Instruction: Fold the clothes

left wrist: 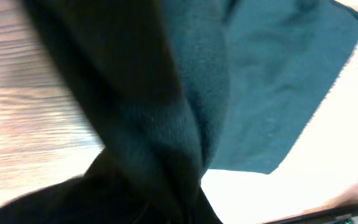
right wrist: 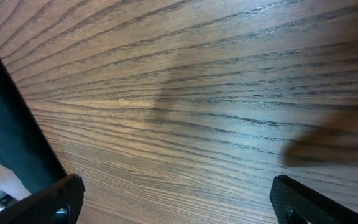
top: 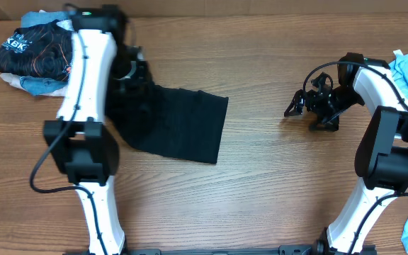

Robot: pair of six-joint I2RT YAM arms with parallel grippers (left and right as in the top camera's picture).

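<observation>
T-shirt [top: 183, 124] edge in left pincer [top: 131, 76]

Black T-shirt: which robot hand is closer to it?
Left. The left gripper is at the bunched end of the black T-shirt, shut on its cloth. The right gripper hangs open over the table, off past the opposite edge.

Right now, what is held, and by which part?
The left jaws pinch the black T-shirt at its bunched far-left edge; the right jaws hold nothing.
</observation>
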